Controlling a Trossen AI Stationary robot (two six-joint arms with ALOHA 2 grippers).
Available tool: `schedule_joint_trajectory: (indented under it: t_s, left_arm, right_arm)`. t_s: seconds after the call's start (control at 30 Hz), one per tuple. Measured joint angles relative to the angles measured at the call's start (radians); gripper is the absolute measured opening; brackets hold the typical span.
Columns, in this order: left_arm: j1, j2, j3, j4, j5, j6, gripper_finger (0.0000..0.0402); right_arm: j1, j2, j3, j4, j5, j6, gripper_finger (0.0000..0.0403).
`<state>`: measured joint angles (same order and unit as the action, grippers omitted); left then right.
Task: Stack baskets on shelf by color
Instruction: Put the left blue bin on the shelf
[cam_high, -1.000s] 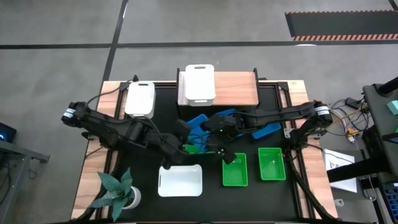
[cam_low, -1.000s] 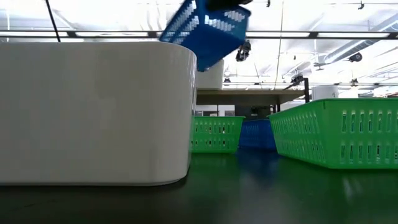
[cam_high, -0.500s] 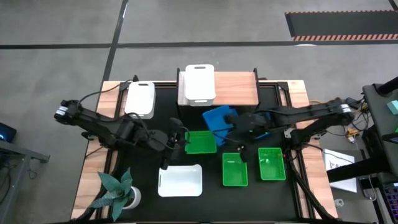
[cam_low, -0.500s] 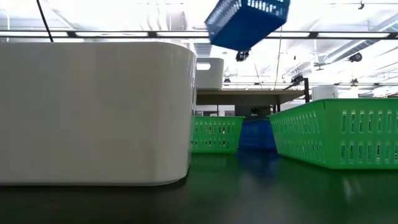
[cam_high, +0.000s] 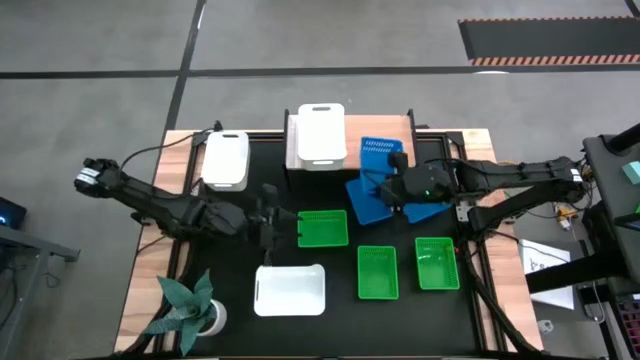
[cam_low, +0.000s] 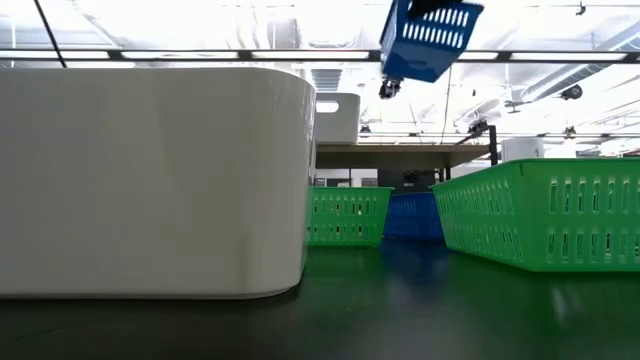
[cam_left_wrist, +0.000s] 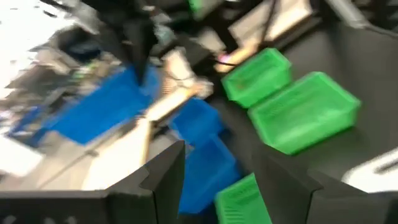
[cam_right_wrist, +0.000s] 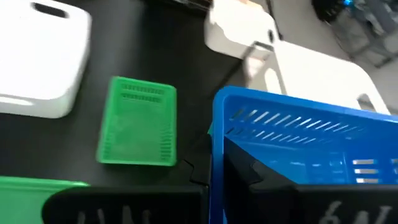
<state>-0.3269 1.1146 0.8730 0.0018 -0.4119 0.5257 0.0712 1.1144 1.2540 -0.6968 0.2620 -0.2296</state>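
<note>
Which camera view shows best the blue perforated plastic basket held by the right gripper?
The high view: the blue perforated plastic basket appears whole over the light-wood shelf. Low view shows it aloft; right wrist view, only part of it; left wrist view, blurred.

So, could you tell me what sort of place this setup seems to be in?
Probably a large lab or industrial hall, not a home: a bare grey concrete floor with a hazard-striped mat surrounds the table, and the low view shows a high ceiling with long strip lights.
</note>
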Motion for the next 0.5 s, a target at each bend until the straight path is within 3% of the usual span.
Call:
schedule_joint_trajectory:
  t_s: [0.23, 0.5]
  left_arm:
    - [0.0, -0.109, -0.095, 0.083, -0.148, -0.009, 0.017]
    - [0.0, -0.2, -0.221, 0.223, -0.194, -0.02, 0.017]
  right_arm:
    - [-0.19, 0.044, -0.006, 0.026, -0.06, -0.077, 0.0008]
    - [-0.421, 0.145, -0.007, 0.103, -0.208, -0.143, 0.0008]
